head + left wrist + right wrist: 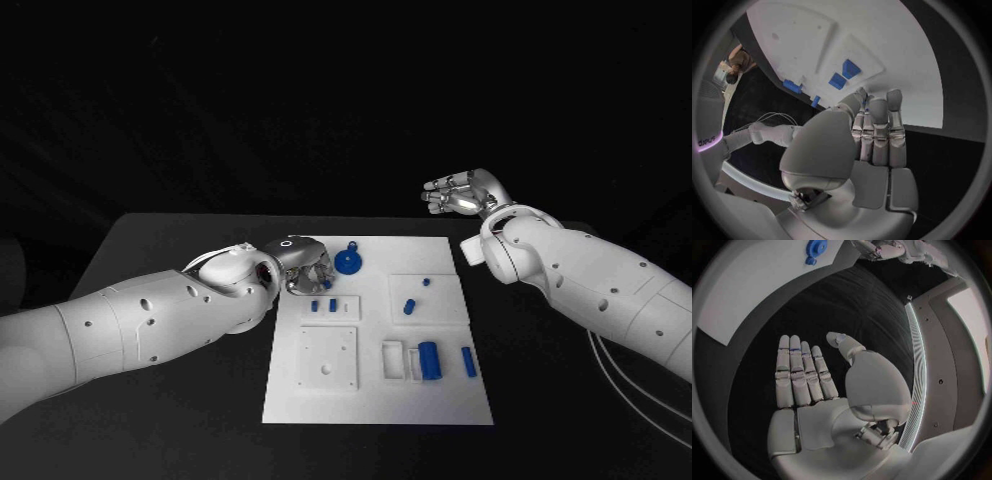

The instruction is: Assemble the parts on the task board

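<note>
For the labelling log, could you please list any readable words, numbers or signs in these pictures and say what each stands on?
No text can be read with confidence.
Purple lettering on the white arm at the rim of the left wrist view: too distorted to read.
The task board and its blue parts: no markings to be seen.

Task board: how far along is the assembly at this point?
Hardly begun, by the look of it. Done: two blue blocks sit in the small slotted plate; other blue parts lie loose across the task board, and the gear sits at its far edge. In hand: nothing. The left hand is at the board's far left corner beside the gear, fingers curled; the right hand is raised off the board, open. Left: apparently every other part.
</note>
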### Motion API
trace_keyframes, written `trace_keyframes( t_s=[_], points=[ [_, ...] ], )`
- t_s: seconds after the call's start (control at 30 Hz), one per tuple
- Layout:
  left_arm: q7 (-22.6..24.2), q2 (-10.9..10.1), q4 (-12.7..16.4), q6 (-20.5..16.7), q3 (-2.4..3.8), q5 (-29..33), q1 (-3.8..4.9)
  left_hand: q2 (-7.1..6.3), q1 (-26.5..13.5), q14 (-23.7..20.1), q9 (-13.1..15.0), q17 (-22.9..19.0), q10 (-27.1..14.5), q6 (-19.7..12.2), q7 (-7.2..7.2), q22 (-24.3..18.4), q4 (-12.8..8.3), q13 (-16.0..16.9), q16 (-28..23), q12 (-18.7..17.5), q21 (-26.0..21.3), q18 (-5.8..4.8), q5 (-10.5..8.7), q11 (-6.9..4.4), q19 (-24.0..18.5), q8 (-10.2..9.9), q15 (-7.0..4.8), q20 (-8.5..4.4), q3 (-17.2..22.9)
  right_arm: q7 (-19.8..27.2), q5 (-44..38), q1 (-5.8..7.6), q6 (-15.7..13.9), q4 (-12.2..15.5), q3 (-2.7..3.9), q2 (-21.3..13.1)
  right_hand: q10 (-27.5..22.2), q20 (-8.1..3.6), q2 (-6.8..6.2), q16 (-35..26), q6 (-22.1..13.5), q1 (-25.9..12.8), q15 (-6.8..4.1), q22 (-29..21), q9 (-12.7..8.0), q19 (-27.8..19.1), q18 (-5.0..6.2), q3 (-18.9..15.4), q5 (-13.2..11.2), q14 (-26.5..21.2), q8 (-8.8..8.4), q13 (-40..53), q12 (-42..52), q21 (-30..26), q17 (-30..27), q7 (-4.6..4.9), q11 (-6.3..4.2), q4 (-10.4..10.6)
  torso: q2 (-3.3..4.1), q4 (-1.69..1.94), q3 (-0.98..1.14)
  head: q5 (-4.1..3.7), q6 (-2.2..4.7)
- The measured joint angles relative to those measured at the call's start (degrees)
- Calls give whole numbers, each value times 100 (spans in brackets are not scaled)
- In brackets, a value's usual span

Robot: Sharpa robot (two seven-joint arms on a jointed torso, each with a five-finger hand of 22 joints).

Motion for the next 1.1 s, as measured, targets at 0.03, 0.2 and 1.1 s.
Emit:
trace_keyframes(
  t_s=[0.03,0.2,1.1],
  points=[
    [0,5,-2,0,-4,-1,1,0,0,0,-1,0,0,0,0,0,0,0,0,0,0,0,0,0,0,0,0,0,0,0,0,0,0,0,0,1,0,0,0,0,0,0,7,0,0,0,0,0,0,-7,0,0,0,0,1,0,0,0,0,0,0,0,-1],
    [0,26,-14,0,-38,-5,11,0,0,0,4,-2,0,3,3,0,0,-1,0,0,0,-1,0,0,-1,-1,0,-1,0,0,0,-2,0,0,0,4,0,0,0,0,0,0,7,0,0,0,0,0,0,-7,0,0,0,0,-3,0,0,0,1,-1,-1,-3,-7],
    [-38,43,-53,38,-119,16,-10,-212,-94,-128,-5,-40,-321,-696,-139,0,89,1,45,0,0,-40,-155,73,-84,57,44,1,24,0,0,-9,3,4,0,-6,-42,22,0,0,0,0,28,0,0,-22,0,-17,0,-28,0,0,0,0,-2,0,0,-17,0,1,-4,-12,-2]
  ],
)
